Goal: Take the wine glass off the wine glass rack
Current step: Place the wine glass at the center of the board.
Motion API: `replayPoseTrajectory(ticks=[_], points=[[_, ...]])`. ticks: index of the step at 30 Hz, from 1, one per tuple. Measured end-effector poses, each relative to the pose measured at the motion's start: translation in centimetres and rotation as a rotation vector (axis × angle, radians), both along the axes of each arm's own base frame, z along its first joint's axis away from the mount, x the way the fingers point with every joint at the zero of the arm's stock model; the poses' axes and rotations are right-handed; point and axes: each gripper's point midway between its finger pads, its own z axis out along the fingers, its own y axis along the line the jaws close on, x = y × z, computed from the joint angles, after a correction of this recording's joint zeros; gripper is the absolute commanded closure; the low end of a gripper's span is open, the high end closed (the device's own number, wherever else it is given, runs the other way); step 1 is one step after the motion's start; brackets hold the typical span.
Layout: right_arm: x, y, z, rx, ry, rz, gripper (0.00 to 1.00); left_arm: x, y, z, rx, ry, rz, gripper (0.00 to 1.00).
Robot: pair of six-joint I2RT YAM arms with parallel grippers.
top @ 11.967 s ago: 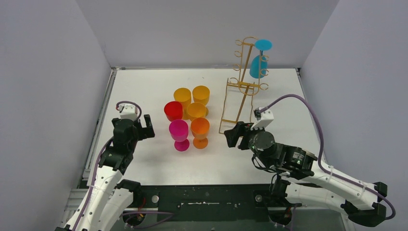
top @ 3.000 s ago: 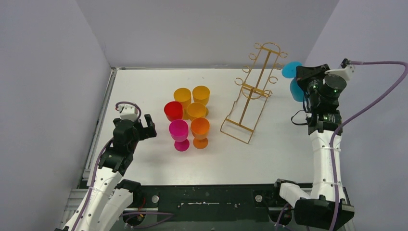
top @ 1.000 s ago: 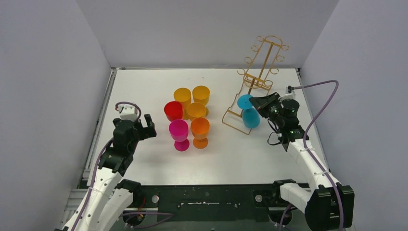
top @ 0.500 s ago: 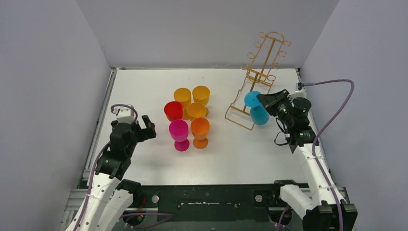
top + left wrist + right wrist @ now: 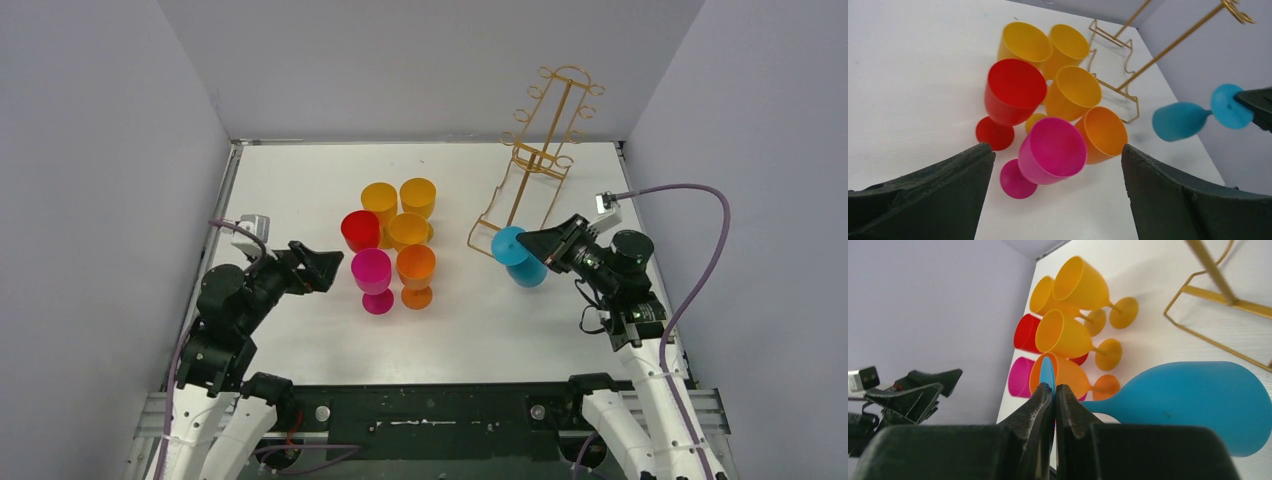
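The blue wine glass hangs upside down in the air, clear of the gold wine glass rack that stands at the back right. My right gripper is shut on the edge of the glass's round foot, and the bowl hangs down below it. The left wrist view shows the same glass at the right edge, beyond the rack's wires. My left gripper is open and holds nothing, just left of the pink glass.
A cluster of upright glasses fills the table's middle: three yellow, one red, one pink, one orange. The rack's rectangular wire base lies just behind the blue glass. Grey walls close in both sides.
My right arm has carried the blue glass away from the rack towards the near edge. My left arm has risen and swung its open gripper towards the pink glass.
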Motion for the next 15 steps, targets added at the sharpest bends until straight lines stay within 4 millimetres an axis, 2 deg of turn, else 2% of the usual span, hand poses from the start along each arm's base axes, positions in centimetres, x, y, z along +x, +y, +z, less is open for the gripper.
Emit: replayPoseTrajectory(ticks=[4,9,15], points=[[-1.5,2.5,0.1,0.004,-0.005,0.116,1.0,-0.7,-3.0,0.5,-0.061,-0.014,-0.174,0.04],[-3.1,4.6,1.8,0.019,-0.085,0.226,1.0,-2.3,-7.2,2.0,-0.155,-0.046,-0.443,0.06],[-4.0,5.9,2.9,0.033,-0.141,0.297,1.0,-3.6,-9.8,1.6,-0.168,-0.013,-0.618,0.09]])
